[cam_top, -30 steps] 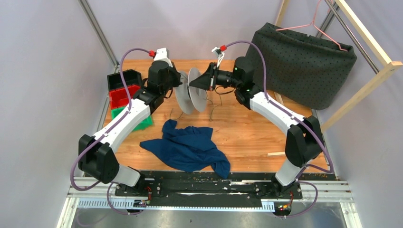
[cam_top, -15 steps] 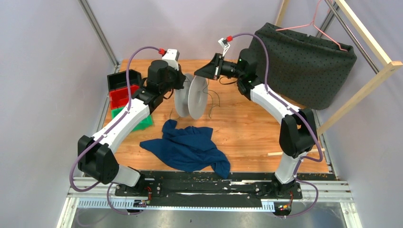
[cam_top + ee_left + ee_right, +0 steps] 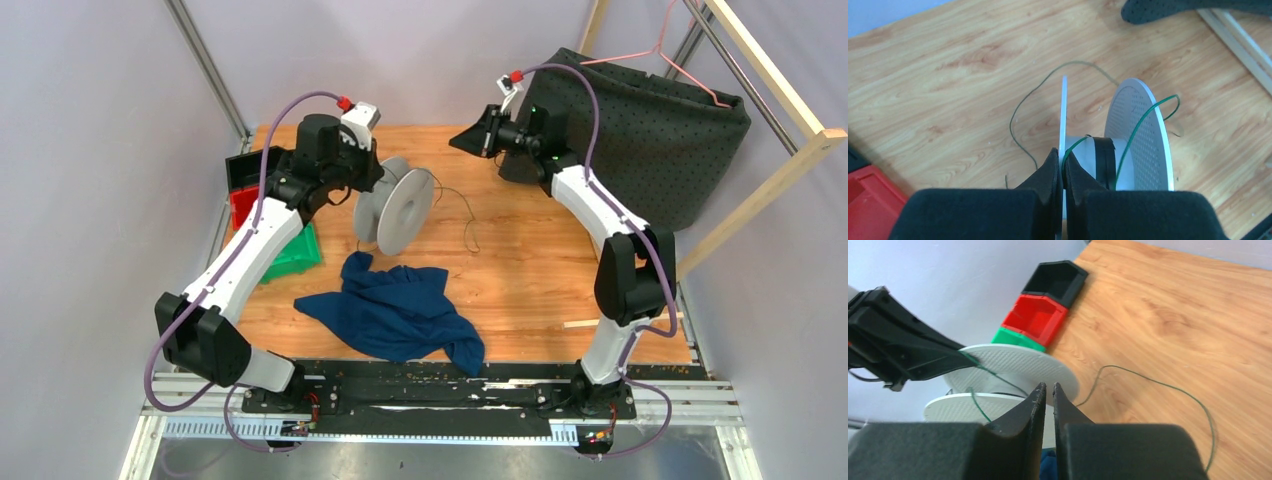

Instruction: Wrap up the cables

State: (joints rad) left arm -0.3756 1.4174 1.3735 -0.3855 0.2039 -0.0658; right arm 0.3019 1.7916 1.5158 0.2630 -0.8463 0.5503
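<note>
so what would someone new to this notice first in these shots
The white spool stands out first, toward the far middle of the table, with the left gripper clamped on one flange. A thin green wire trails loose from it over the wood. A crumpled blue cloth lies nearer the front edge.

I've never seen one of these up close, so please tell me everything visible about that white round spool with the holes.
The white perforated round spool is two thin discs dotted with small holes, joined by a pale hub wearing a black band; it looks like plastic. It stands on edge, tilted, over the wooden table, contact with it unclear. The left end effector pinches one disc's rim. A thin dark green wire crosses the hub and loops out past the other disc.
</note>
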